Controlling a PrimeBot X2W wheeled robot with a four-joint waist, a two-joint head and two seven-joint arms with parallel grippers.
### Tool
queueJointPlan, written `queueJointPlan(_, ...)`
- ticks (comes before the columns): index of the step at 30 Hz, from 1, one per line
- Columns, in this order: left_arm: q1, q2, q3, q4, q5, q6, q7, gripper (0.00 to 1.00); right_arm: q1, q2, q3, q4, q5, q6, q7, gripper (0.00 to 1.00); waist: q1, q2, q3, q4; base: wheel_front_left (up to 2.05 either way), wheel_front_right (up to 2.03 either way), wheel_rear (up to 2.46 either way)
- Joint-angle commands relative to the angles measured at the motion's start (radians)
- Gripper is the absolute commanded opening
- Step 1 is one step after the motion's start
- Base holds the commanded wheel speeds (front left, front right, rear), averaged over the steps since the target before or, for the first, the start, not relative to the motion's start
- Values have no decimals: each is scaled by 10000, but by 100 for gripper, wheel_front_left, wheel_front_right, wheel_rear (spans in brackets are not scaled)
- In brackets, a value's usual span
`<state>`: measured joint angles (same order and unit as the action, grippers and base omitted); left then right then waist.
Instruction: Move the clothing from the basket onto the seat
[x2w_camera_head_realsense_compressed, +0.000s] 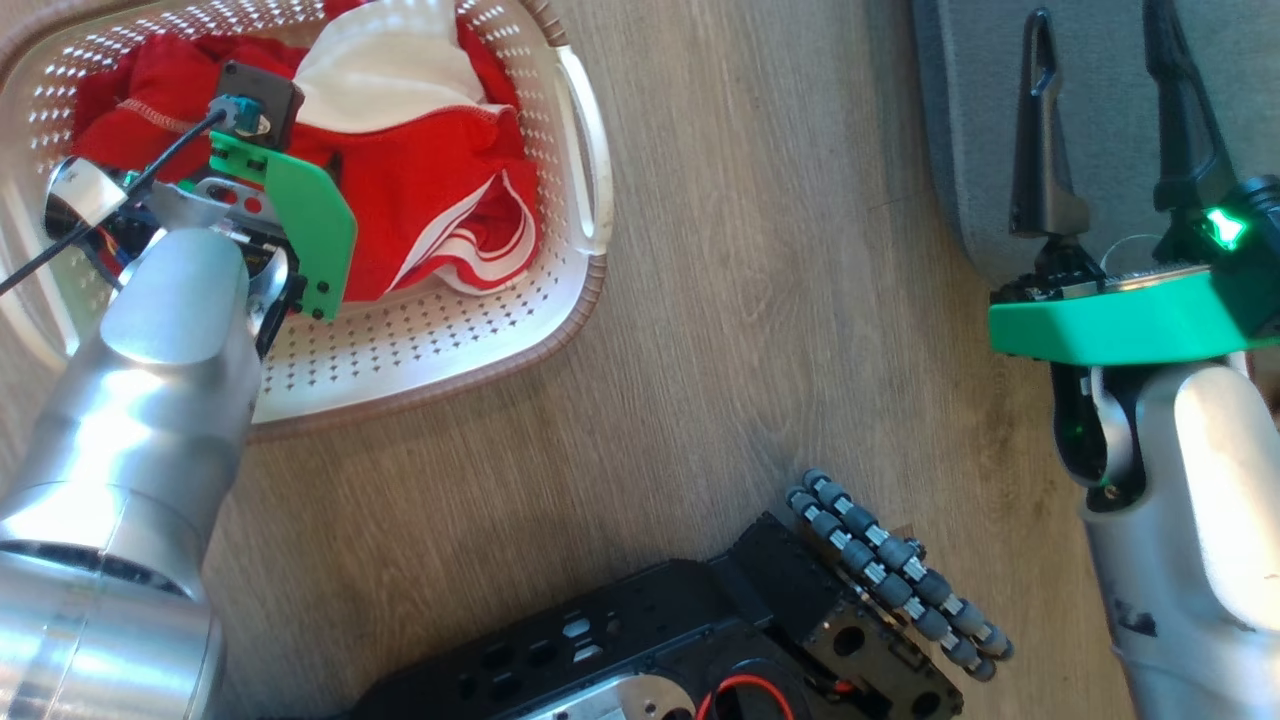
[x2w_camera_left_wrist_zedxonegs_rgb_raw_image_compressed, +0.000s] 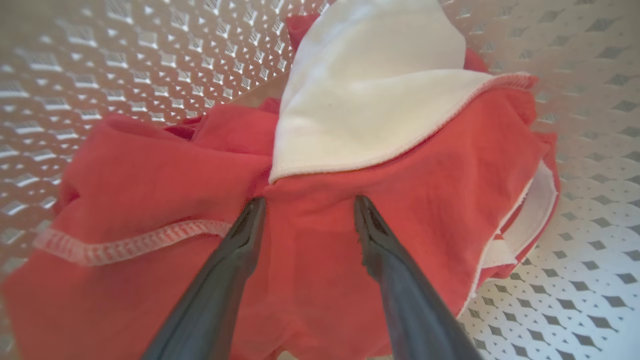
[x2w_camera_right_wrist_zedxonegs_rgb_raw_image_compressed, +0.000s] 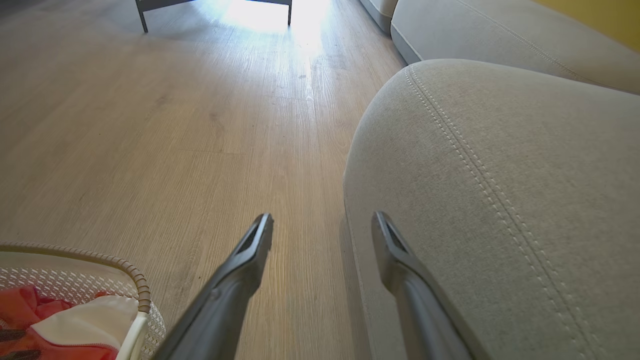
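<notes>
Soft red clothing (x2w_camera_left_wrist_zedxonegs_rgb_raw_image_compressed: 150, 175), perf. plastic basket (x2w_camera_head_realsense_compressed: 430, 340)

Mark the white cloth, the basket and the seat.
white cloth (x2w_camera_left_wrist_zedxonegs_rgb_raw_image_compressed: 370, 95), left wrist view, middle of the cloth.
basket (x2w_camera_head_realsense_compressed: 420, 335), head view, bare perforated bottom.
seat (x2w_camera_right_wrist_zedxonegs_rgb_raw_image_compressed: 500, 200), right wrist view, top of the grey cushion.

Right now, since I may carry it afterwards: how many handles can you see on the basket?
1: a white handle on the side of the basket facing the seat. Another may be hidden.
</notes>
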<state>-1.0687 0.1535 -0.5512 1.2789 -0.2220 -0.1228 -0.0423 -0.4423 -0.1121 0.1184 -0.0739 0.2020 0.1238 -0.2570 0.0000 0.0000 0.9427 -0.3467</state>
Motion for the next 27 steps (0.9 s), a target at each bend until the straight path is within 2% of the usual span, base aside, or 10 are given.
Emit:
queueJointPlan(1,-4,216,51,-51,-97,48,-138,91,558,-55,28,-352,-98,69,-47,100,0,0,24,77,0,0,0)
queueJointPlan(2,-19,223,40,-42,-111,44,-159,91,571,-53,13,-375,-133,69,-47,100,0,0,40,114,0,0,0)
queueJointPlan(3,-36,224,30,-35,-127,41,-174,82,583,-51,-6,-397,-166,69,-47,100,0,0,57,152,0,0,0)
queueJointPlan(4,-55,222,18,-27,-141,37,-184,78,596,-49,-26,-417,-195,69,-47,100,0,0,75,187,0,0,0)
queueJointPlan(6,-98,209,-5,-13,-169,32,-203,48,621,-44,-63,-436,-230,69,-47,100,0,0,105,231,0,0,0)
queueJointPlan(7,-115,200,-11,-7,-189,30,-218,41,626,-37,-75,-437,-239,69,-47,100,0,0,115,247,0,0,0)
queueJointPlan(8,-129,190,-8,-2,-219,26,-258,0,622,-27,-79,-431,-246,69,-47,100,0,0,120,262,0,0,0)
queueJointPlan(22,-124,-15,-131,31,-606,-54,-783,0,463,-90,-115,-336,-231,69,-47,100,0,0,-177,670,0,0,0)
queueJointPlan(27,59,-352,23,-193,-1097,-71,-1557,0,584,-250,-158,-188,-228,69,-47,100,0,0,-695,1130,0,0,0)
